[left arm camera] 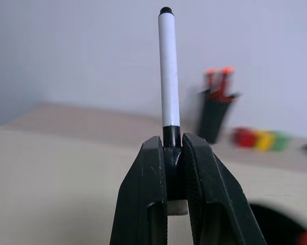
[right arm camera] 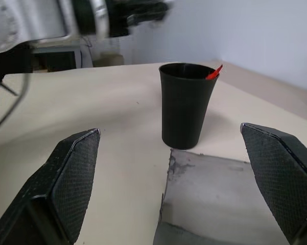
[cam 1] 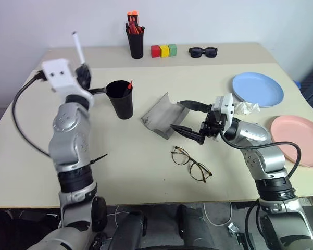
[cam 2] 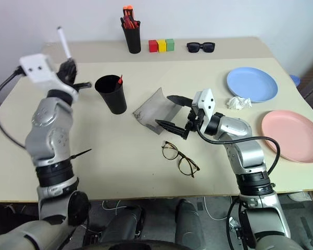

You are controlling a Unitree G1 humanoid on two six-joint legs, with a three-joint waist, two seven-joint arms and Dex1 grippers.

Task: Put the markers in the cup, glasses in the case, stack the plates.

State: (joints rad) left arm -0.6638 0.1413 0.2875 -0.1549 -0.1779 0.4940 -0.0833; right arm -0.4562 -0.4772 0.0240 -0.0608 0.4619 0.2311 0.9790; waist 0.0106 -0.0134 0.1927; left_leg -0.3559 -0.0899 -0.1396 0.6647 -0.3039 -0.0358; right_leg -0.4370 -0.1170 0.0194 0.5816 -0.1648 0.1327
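My left gripper is shut on the black end of a white marker, which stands upright in the air to the left of the cup and above its rim. In the left wrist view the marker rises from between the closed fingers. The black cup holds a red-tipped marker. The grey case lies open mid-table. My right gripper stands open just right of the case, empty. The wire-framed glasses lie in front of the case. A blue plate and a pink plate sit apart at the right.
At the table's back stand a black pen holder with red and orange pens, three coloured blocks and black sunglasses. A crumpled white tissue lies between the blue plate and my right arm.
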